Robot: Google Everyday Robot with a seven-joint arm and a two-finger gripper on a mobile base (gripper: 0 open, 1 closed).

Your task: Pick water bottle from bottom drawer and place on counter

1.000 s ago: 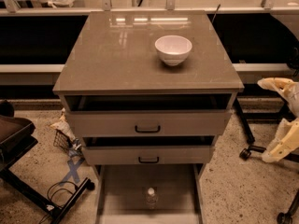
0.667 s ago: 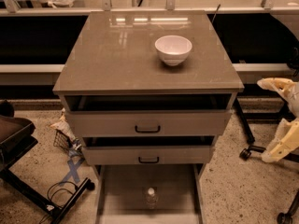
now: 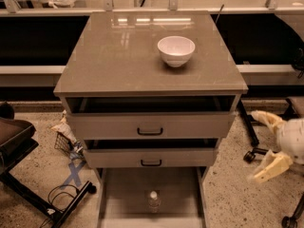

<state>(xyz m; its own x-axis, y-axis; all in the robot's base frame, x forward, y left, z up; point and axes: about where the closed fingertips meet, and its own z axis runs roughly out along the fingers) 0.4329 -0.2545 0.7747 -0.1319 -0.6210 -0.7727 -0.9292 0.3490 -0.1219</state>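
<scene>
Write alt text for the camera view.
A water bottle stands in the open bottom drawer of a cabinet; a white bowl sits on the counter. The gripper hangs open at the view's right edge, holding nothing.

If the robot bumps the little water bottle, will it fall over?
Probably: the water bottle stands upright and slim on the flat floor of the bottom drawer, so a nudge may tip it, then it might roll. Clear plastic suggests it is light. The gripper, open, is off to the right.
</scene>
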